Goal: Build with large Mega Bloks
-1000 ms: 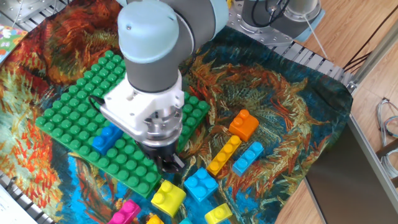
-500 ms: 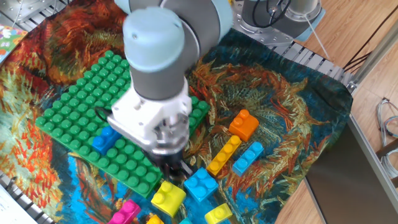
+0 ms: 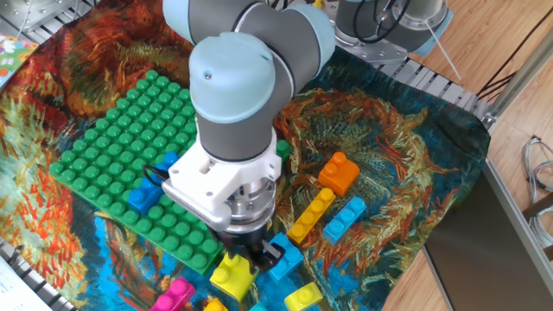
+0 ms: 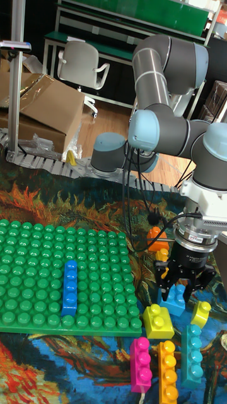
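Observation:
The green studded plate (image 3: 104, 147) (image 4: 38, 265) lies at the left, and a long blue brick (image 3: 149, 188) (image 4: 70, 287) is stuck on it near its front edge. My gripper (image 3: 263, 251) (image 4: 183, 284) points straight down just off the plate's front right corner. It is open, with its fingers spread above a light blue square brick (image 3: 283, 260) (image 4: 174, 301). A yellow square brick (image 3: 230, 276) (image 4: 157, 320) lies just left of that one. An orange brick (image 3: 339, 173), a long yellow brick (image 3: 311, 214) and a long light blue brick (image 3: 346, 218) lie to the right.
More loose bricks lie at the front: pink (image 4: 140, 363), long orange (image 4: 167, 372), long light blue (image 4: 192, 353) and a small yellow one (image 4: 200, 312). A patterned cloth (image 3: 406, 147) covers the table. Roller rails (image 4: 38, 161), a cardboard box (image 4: 44, 110) and a chair (image 4: 79, 66) stand behind.
The arm has moved right and toward the front, from over the plate's front corner to above the light blue square brick. No brick has moved.

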{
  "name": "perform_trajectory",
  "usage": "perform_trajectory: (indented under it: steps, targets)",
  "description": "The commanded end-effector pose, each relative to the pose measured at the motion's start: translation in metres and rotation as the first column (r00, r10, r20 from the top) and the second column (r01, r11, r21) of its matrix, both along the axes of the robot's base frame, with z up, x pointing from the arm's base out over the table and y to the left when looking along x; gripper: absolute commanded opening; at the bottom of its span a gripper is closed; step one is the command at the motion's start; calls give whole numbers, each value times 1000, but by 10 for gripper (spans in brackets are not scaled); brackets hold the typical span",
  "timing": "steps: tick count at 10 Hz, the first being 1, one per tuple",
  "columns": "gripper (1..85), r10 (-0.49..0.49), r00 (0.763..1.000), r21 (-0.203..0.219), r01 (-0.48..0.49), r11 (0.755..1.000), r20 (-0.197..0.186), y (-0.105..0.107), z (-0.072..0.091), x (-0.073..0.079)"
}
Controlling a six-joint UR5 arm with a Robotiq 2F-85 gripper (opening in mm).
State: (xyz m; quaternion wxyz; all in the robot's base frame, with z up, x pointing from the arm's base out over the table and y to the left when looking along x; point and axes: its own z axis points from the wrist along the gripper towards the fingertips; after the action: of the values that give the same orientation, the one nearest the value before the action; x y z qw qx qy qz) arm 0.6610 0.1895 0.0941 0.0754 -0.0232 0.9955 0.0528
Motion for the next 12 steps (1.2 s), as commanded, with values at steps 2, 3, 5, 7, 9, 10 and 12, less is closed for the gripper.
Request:
perform_trajectory:
  steps: [2, 3, 5, 7, 9, 10, 12]
  targets:
    - [623, 1, 1000, -13, -2, 1000, -5, -5, 4, -1]
    - [627, 11, 1000, -18, -11, 1000, -12, -6, 3, -3]
    - [670, -50, 999, 45, 51, 998, -15, 16, 3, 4]
    - [663, -128, 992, 73, 128, 989, -9, 50, -6, 33]
    - [623, -156, 988, 42, 157, 987, -21, 54, -10, 37]
    - [600, -149, 988, 33, 151, 988, -41, 53, -11, 32]
    - [593, -100, 994, -4, 100, 995, -43, 46, -13, 28]
